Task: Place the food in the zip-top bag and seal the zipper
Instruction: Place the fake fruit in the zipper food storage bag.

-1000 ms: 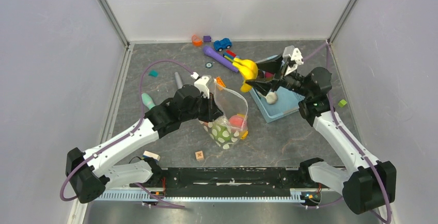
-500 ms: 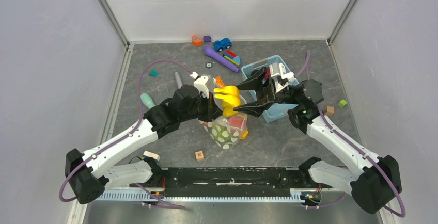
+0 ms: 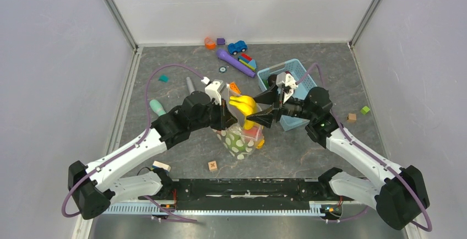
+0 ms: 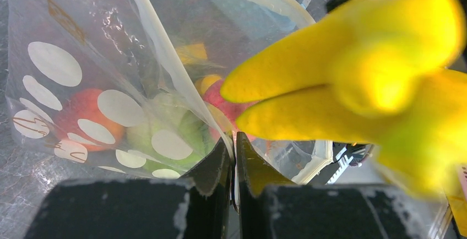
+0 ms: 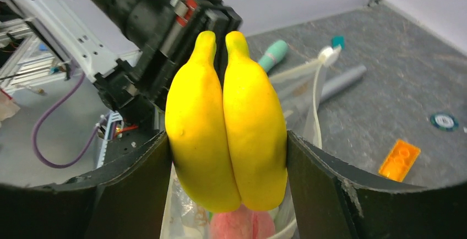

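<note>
Presently the right pincer clamps the yellow banana bunch between its fingers, directly over the mouth of the zip-top bag; the left pincer, just beside it, pinches that bag's rim tight.

Even bright light; banana bunch blurred

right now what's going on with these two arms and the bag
The left gripper is pinched shut on the rim of the zip-top bag, holding its mouth open. The right gripper holds the yellow banana bunch just above that opening, not yet released. Other food, including a pink-red piece, already lies inside. The zipper is unsealed.
</note>
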Motion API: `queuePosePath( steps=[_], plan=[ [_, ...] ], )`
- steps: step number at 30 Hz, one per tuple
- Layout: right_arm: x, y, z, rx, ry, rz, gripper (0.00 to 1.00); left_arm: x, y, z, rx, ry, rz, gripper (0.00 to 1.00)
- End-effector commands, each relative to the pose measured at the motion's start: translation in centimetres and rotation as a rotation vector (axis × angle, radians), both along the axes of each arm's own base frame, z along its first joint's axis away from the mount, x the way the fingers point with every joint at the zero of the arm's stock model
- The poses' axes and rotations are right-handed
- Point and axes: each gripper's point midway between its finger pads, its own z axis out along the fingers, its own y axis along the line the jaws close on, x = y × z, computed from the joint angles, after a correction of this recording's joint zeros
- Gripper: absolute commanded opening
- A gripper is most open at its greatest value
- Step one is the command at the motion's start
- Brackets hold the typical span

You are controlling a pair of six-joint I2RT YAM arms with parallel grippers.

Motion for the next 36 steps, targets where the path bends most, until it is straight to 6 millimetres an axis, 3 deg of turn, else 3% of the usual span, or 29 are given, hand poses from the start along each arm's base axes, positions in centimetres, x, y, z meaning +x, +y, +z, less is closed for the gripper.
queuePosePath(
  steps=[1, 7, 15, 21, 25, 27, 30, 33, 36],
  plan=[
    [1.3, -0.7, -1.7, -0.094, 0.028, -0.102, 0.08, 0.4, -0.2, 1.6, -0.046, -0.044, 0.013, 0.12],
    [2.6, -1.6, -3.8, -0.200, 0.075, -0.201, 0.07, 0.5, -0.1, 1.4, -0.043, -0.040, 0.025, 0.12],
    [2.5, -2.0, -4.3, -0.266, 0.067, -0.218, 0.07, 0.9, 0.4, 1.9, -0.043, -0.056, 0.056, 0.11],
    [1.7, -1.9, -2.0, -0.176, 0.021, -0.200, 0.06, 1.0, 0.5, 2.1, -0.045, -0.050, 0.072, 0.10],
    [2.4, -2.4, -0.3, -0.056, 0.044, -0.289, 0.04, 1.2, 0.2, 2.9, -0.065, -0.048, 0.079, 0.10],
    [2.7, -2.6, -0.2, -0.030, 0.048, -0.318, 0.03, 1.2, -0.1, 3.2, -0.073, -0.048, 0.071, 0.18],
    [3.2, -2.9, -0.6, -0.002, 0.072, -0.361, 0.02, 1.3, -0.5, 4.1, -0.084, -0.057, 0.059, 0.49],
    [3.5, -3.0, -1.3, 0.016, 0.103, -0.378, 0.01, 2.0, -0.6, 4.9, -0.084, -0.087, 0.070, 0.71],
    [3.3, -2.9, -1.7, 0.054, 0.125, -0.376, 0.00, 2.8, -1.4, 4.8, -0.070, -0.100, 0.062, 0.82]
  ],
)
